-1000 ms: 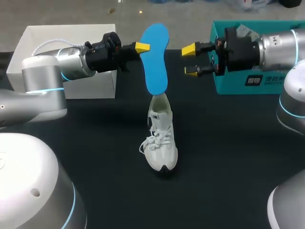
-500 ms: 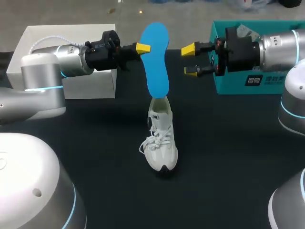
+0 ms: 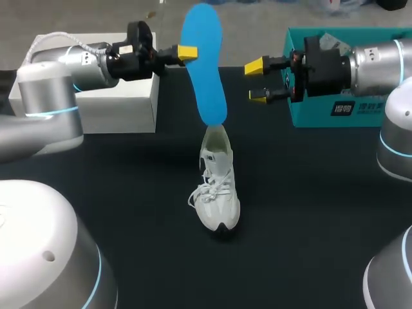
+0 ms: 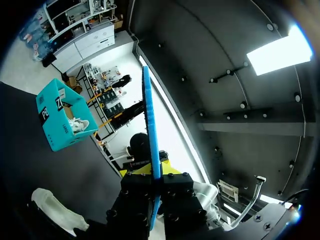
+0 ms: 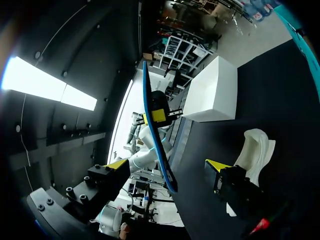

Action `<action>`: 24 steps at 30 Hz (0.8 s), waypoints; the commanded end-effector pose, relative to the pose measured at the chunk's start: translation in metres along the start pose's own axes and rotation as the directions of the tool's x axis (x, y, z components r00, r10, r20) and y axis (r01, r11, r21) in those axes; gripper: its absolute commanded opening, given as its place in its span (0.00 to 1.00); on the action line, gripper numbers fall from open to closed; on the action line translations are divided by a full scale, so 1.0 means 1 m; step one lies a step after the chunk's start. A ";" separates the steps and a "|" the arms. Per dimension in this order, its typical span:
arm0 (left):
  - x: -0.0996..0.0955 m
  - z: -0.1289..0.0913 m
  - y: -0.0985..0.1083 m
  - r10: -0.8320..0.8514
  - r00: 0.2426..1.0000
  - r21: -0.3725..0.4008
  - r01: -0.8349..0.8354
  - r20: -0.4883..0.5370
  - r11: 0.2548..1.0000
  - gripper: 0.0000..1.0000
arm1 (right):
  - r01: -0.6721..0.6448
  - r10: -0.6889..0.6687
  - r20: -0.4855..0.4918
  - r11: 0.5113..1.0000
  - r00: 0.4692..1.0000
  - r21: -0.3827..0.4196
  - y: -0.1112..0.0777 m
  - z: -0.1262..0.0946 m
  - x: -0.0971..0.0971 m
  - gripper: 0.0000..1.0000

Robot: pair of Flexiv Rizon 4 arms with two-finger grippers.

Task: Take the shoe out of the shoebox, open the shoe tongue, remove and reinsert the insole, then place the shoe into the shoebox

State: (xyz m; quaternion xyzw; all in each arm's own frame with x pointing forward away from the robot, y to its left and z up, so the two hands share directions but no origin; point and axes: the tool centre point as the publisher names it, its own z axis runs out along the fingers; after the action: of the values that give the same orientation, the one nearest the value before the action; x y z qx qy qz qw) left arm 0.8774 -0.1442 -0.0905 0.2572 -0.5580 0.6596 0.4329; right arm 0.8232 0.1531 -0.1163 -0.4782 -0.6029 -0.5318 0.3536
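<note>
While the left gripper pinches the flat blue insole by its left side edge, near mid-length, its long axis points down at the heel opening of the white lace-up sneaker, with the right gripper gaping empty at the right.

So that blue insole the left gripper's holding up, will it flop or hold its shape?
Probably holds its shape: pinched at one edge by the left gripper, the insole stands nearly straight, with only a slight bow. It looks very thin edge-on, so likely light and bendable if pressed. Pushing its tip into the shoe may buckle it.
</note>
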 end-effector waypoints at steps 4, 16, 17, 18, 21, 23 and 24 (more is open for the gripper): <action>-0.009 -0.005 -0.008 0.410 0.883 -0.269 -0.348 0.227 0.898 0.00 | 0.000 0.000 0.000 1.000 1.000 -0.001 0.000 0.002 -0.001 1.00; -0.005 -0.004 -0.016 0.949 0.222 -0.577 -0.754 0.225 0.313 0.00 | 0.000 0.000 0.000 1.000 1.000 -0.001 0.000 0.002 -0.001 1.00; -0.005 -0.004 -0.016 0.949 0.222 -0.577 -0.754 0.225 0.313 0.00 | 0.000 0.000 0.000 1.000 1.000 -0.001 0.000 0.002 -0.001 1.00; -0.005 -0.004 -0.016 0.949 0.222 -0.577 -0.754 0.225 0.313 0.00 | 0.000 0.000 0.000 1.000 1.000 -0.001 0.000 0.002 -0.001 1.00; -0.005 -0.004 -0.016 0.949 0.222 -0.577 -0.754 0.225 0.313 0.00 | 0.000 0.000 0.000 1.000 1.000 -0.001 0.000 0.002 -0.001 1.00; -0.005 -0.004 -0.016 0.949 0.222 -0.577 -0.754 0.225 0.313 0.00 | 0.000 0.000 0.000 1.000 1.000 -0.001 0.000 0.002 -0.001 1.00; -0.005 -0.004 -0.016 0.949 0.222 -0.577 -0.754 0.225 0.313 0.00 | 0.000 0.000 0.000 1.000 1.000 -0.001 0.000 0.002 -0.001 1.00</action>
State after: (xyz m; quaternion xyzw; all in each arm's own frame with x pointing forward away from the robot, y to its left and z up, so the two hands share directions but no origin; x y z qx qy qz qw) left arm 0.9020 -0.1421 -0.0924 0.1081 -0.7404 0.6459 0.1515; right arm 0.8234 0.1534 -0.1164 -0.4778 -0.6029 -0.5320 0.3538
